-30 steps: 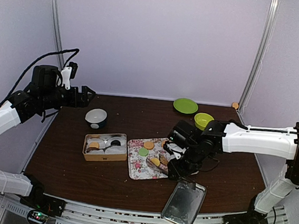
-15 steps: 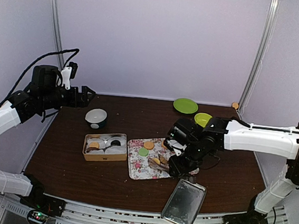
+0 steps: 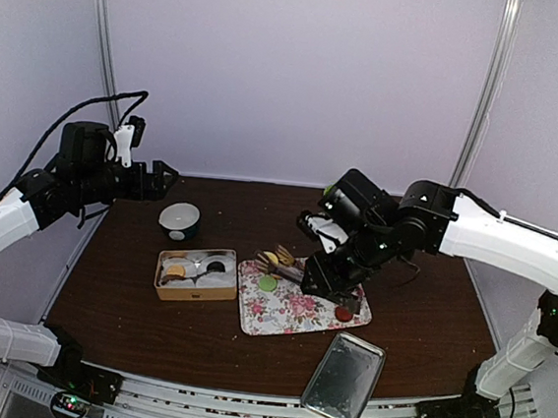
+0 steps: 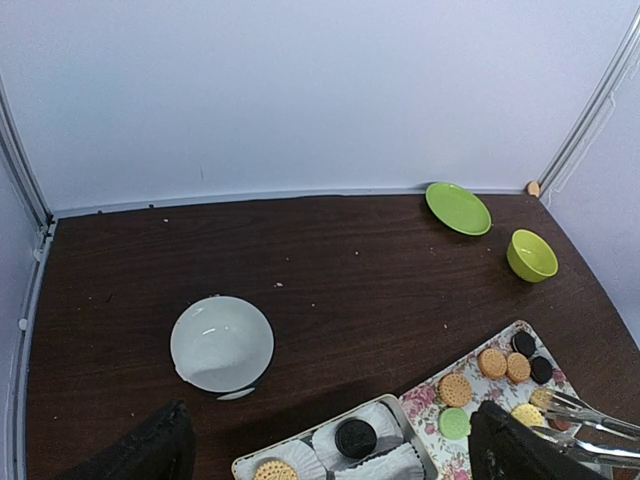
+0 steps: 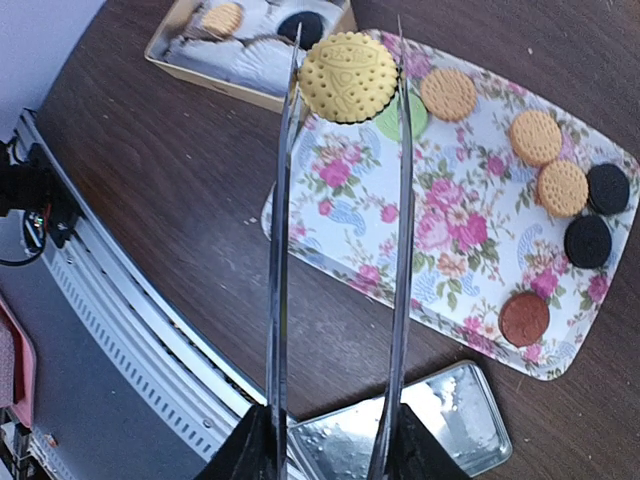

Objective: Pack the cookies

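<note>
My right gripper (image 5: 330, 445) is shut on a pair of metal tongs (image 5: 283, 200), and the tongs' tips pinch a yellow cookie (image 5: 348, 77) in the air. They hang over the floral tray's (image 3: 294, 309) left end, next to the tin box (image 3: 196, 275). On the floral tray (image 5: 470, 250) lie orange cookies (image 5: 536, 137), black cookies (image 5: 587, 240), a dark red cookie (image 5: 525, 318) and a green cookie (image 4: 455, 423). The tin box (image 4: 340, 455) has white paper cups holding a black cookie (image 4: 355, 438) and an orange one. My left gripper (image 3: 163, 180) hovers open at the far left, holding nothing.
The tin's lid (image 3: 344, 378) lies at the near edge, in front of the tray's right part. A white bowl (image 3: 179, 219) sits behind the tin. A green plate (image 3: 345, 197) and a yellow-green bowl (image 4: 531, 255) stand at the back right.
My right arm has risen and swung back and left, carrying the tongs and the yellow cookie from the tray's near side to its left end. The left arm has not moved.
</note>
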Robot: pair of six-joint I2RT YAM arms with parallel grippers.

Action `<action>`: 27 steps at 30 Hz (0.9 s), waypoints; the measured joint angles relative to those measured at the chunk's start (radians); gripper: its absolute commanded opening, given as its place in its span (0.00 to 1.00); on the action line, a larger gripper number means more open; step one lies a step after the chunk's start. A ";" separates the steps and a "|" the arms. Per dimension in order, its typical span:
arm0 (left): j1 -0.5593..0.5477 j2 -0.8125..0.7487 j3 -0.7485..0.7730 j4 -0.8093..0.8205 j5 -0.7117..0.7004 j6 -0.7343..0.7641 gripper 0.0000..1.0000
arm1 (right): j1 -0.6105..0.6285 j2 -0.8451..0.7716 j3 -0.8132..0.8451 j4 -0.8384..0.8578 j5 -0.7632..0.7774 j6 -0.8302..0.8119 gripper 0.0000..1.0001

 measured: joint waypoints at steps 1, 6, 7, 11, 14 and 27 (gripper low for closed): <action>0.000 0.001 0.000 0.000 0.000 0.000 0.98 | 0.007 0.009 0.033 -0.001 0.000 -0.006 0.36; 0.000 0.007 0.000 0.000 -0.002 0.000 0.98 | 0.032 0.093 0.158 0.003 -0.013 -0.032 0.36; 0.000 0.010 0.000 0.000 -0.002 0.000 0.98 | 0.037 0.122 0.181 0.005 -0.021 -0.039 0.36; 0.000 0.019 0.000 -0.001 -0.002 0.000 0.98 | 0.047 0.228 0.245 0.004 -0.048 -0.069 0.36; 0.000 0.023 0.000 -0.001 -0.003 0.000 0.98 | 0.048 0.296 0.281 -0.008 -0.062 -0.089 0.36; 0.000 0.022 0.000 -0.001 -0.005 0.000 0.98 | 0.016 0.394 0.402 -0.059 -0.185 -0.094 0.36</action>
